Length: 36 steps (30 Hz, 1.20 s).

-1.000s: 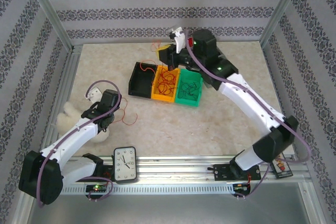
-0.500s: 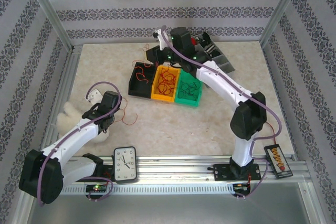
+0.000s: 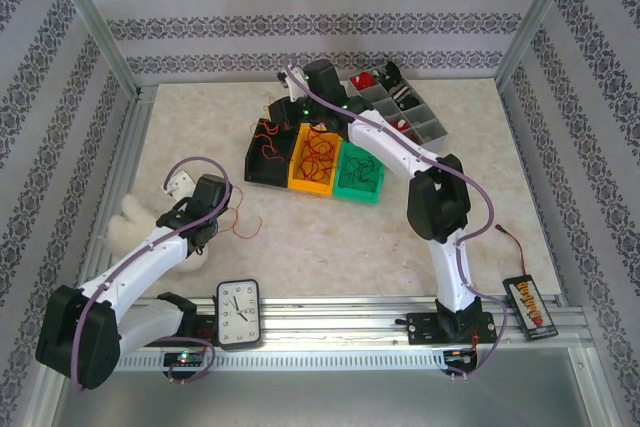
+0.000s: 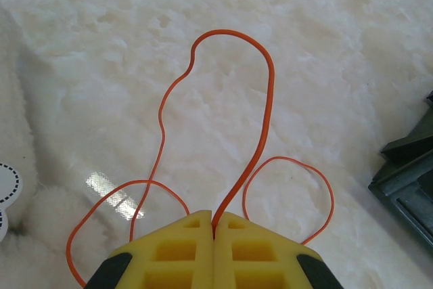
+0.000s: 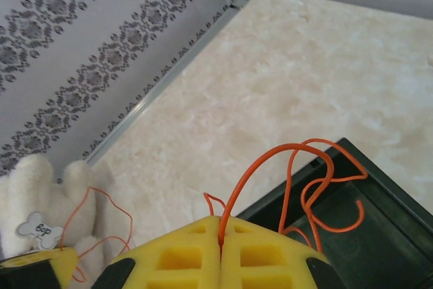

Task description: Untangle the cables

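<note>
- The left arm [image 3: 130, 267] lies low, running from its base at the near-left corner out across the table [image 3: 330, 237]. Its wrist is bent down beside a white plush toy [image 3: 128, 225].
- The left gripper [image 4: 214, 218] points at the table top with its yellow fingers [image 4: 183, 248] pressed together. They pinch one orange cable [image 4: 268, 99] right at the tips.
- That cable rises from the pinch in a tall narrow loop. Two smaller loops spread to either side, all lying on the bare marble surface, apart from the bins.
- The right arm [image 3: 452, 267] stands up steeply from its base, folds at the elbow and reaches far to the left and back. Its wrist hangs over the row of bins.
- The right gripper [image 5: 221, 221] has its fingers [image 5: 264, 255] closed flat against each other, nipping a second orange strand [image 5: 291, 147]. The strand arches up and curls over the black bin [image 5: 365, 235].
- More cables [image 3: 318, 152] sit as a curly clump in the orange bin [image 3: 305, 185], between the black bin and a green bin [image 3: 358, 192].
- A grey compartment tray [image 3: 425, 129] lies behind the bins, and a clock [image 3: 238, 314] lies at the near rail.
</note>
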Motion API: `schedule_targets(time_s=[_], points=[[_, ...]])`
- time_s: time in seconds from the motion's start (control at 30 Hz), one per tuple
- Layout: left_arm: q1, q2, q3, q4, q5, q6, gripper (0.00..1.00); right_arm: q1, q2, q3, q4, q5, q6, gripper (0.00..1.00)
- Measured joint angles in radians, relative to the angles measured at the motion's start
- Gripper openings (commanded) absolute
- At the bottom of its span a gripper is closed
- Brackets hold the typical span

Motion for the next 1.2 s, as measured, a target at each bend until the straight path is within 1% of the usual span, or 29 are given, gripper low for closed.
schedule_targets(time_s=[0.13,0.17,0.2,0.23,0.27,0.33,0.37,0.5,0.6,0.7,0.83,0.93,1.03,1.2], points=[[0.0,0.0,0.0,0.0,0.001,0.002,0.0,-0.005,0.017,0.0,-0.008,0.005,0.0,0.0],[0.0,-0.001,0.0,0.0,0.001,0.006,0.0,-0.006,0.019,-0.001,-0.008,0.006,0.0,0.04],[0.0,-0.003,0.0,0.002,0.004,0.015,0.0,-0.006,0.021,-0.003,-0.007,0.007,0.0,0.14],[0.0,-0.006,0.0,0.01,0.005,0.029,0.0,-0.006,0.021,-0.005,-0.008,0.008,0.0,0.27],[0.0,-0.012,0.0,0.023,0.009,0.047,0.0,-0.005,0.021,-0.01,-0.007,0.008,0.001,0.36],[0.0,-0.03,0.0,0.051,0.016,0.082,0.0,-0.005,0.021,-0.023,-0.005,0.01,0.002,0.45],[0.0,-0.043,0.003,0.064,0.019,0.105,0.0,-0.005,0.02,-0.035,0.0,0.016,0.005,0.48],[0.0,-0.067,0.047,0.093,0.027,0.198,0.0,-0.006,-0.004,-0.108,0.01,0.048,0.007,0.49],[0.0,-0.068,0.111,0.117,0.051,0.281,0.0,-0.007,-0.065,-0.19,0.021,0.078,0.009,0.49],[0.0,-0.066,0.187,0.144,0.091,0.358,0.0,-0.011,-0.172,-0.302,0.05,0.117,0.027,0.49],[0.0,-0.05,0.32,0.192,0.129,0.442,0.0,-0.011,-0.349,-0.496,0.141,0.181,0.075,0.49],[0.0,-0.011,0.441,0.253,0.143,0.492,0.0,-0.011,-0.44,-0.631,0.208,0.225,0.114,0.49],[0.0,0.046,0.562,0.331,0.165,0.541,0.0,-0.011,-0.484,-0.735,0.245,0.262,0.142,0.49],[-0.001,0.175,0.783,0.431,0.246,0.603,0.0,-0.013,-0.509,-0.809,0.248,0.306,0.158,0.49]])
